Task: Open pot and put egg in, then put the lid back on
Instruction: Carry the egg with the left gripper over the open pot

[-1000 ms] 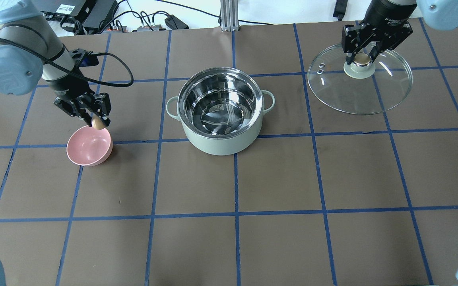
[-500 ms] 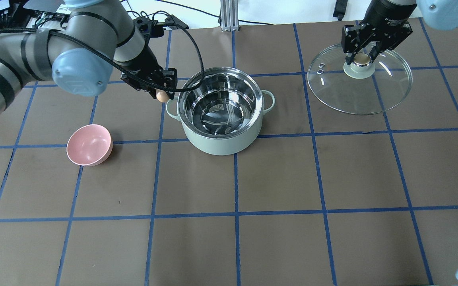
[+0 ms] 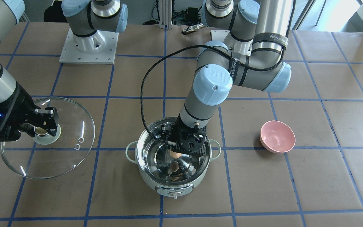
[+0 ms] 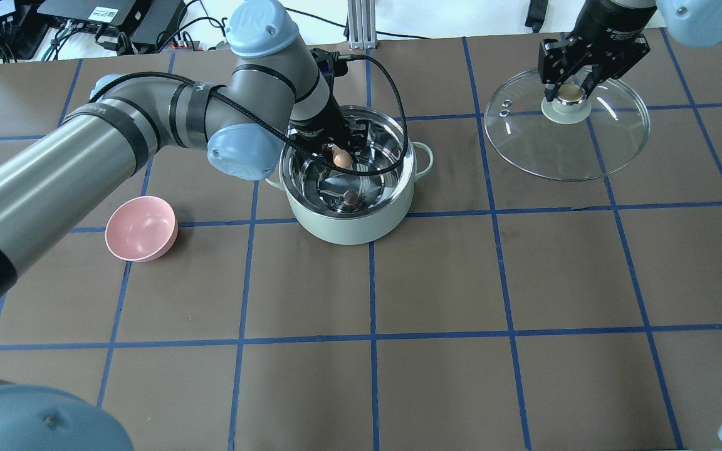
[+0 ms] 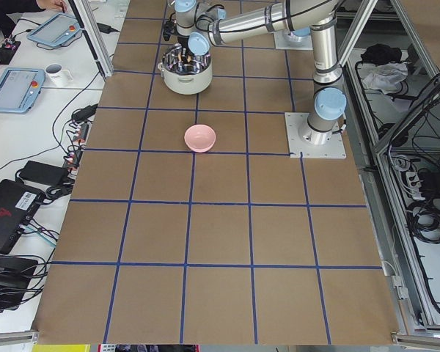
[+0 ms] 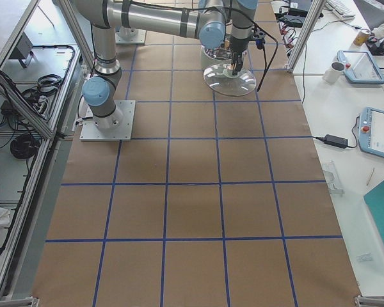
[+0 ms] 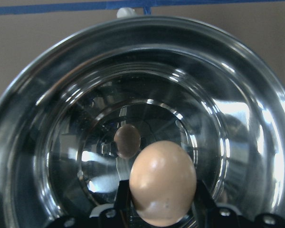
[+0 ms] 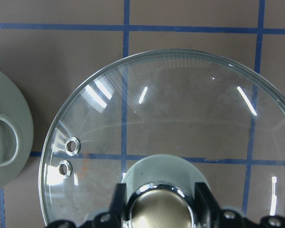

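Observation:
The pale mint-green pot (image 4: 348,232) stands open in the table's middle, its steel inside showing (image 7: 52,118); it also shows from the front (image 3: 197,184). My left gripper (image 4: 341,155) is shut on the tan-brown egg (image 4: 342,159) and holds it inside the pot's rim, above the floor (image 3: 175,154) (image 7: 163,183). A dark egg reflection shows on the pot's floor. The clear glass lid (image 4: 561,150) hangs above the table to the right (image 3: 49,157). My right gripper (image 4: 571,94) is shut on its beige knob (image 8: 161,209).
An empty small pink bowl (image 4: 141,228) sits on the table left of the pot (image 3: 277,136). The left arm's black cable loops over the pot's rim. Cables and electronics lie past the table's far edge.
My left arm has carried the egg to the right, from beside the pot's left handle to inside the pot's rim. The right gripper and the lid have not moved.

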